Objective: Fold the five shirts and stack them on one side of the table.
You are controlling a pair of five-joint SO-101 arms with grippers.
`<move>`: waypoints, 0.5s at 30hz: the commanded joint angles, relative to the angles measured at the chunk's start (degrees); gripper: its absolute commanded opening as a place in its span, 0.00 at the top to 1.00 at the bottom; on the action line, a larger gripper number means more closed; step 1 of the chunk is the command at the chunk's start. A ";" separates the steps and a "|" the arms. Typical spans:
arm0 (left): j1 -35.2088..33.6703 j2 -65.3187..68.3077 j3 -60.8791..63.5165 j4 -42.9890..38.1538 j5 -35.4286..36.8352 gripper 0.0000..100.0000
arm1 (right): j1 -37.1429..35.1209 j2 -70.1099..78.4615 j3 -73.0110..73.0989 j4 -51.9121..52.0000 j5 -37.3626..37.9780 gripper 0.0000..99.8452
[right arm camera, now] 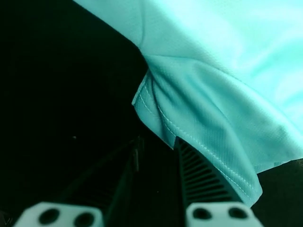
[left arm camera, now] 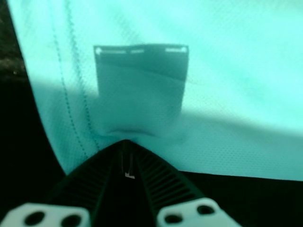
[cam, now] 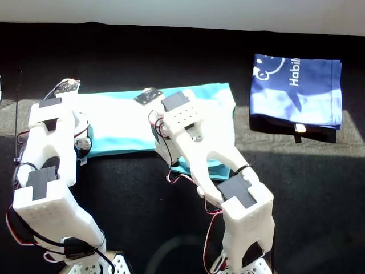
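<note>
A teal shirt (cam: 125, 123) lies spread lengthwise across the middle of the black table. My left gripper (left arm camera: 125, 146) is at the shirt's near left edge, its fingers closed to a point on the cloth (left arm camera: 213, 71), which puckers at the tip. A darker rectangular patch (left arm camera: 139, 87) shows through the fabric just beyond. My right gripper (right arm camera: 157, 142) is at the shirt's near edge by the middle, open by a narrow gap, with a folded hem corner (right arm camera: 156, 109) just ahead of its fingertips. In the high view both arms reach over the shirt from the near side.
A folded blue shirt (cam: 296, 88) rests on a folded dark one (cam: 285, 127) at the back right. Black tablecloth (cam: 125, 194) lies bare between the two arm bases. A pale wall strip (cam: 182, 11) runs along the far edge.
</note>
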State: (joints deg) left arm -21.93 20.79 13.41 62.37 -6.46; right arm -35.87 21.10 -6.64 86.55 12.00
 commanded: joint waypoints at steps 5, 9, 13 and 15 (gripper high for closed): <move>0.57 0.13 -0.04 -2.29 0.35 0.99 | 0.04 -1.98 7.16 -9.19 0.62 0.87; 0.57 0.13 -0.04 -2.29 0.35 0.99 | 2.68 1.36 7.25 -12.79 0.62 0.90; 0.57 0.13 -0.04 -2.29 0.35 0.99 | 5.76 1.45 6.37 -13.14 0.62 1.00; 0.57 0.13 -0.04 -2.29 0.35 0.99 | 6.64 1.45 4.18 -10.68 0.53 0.99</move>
State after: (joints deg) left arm -21.93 20.79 13.41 62.37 -6.46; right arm -31.12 23.12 0.57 73.71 12.00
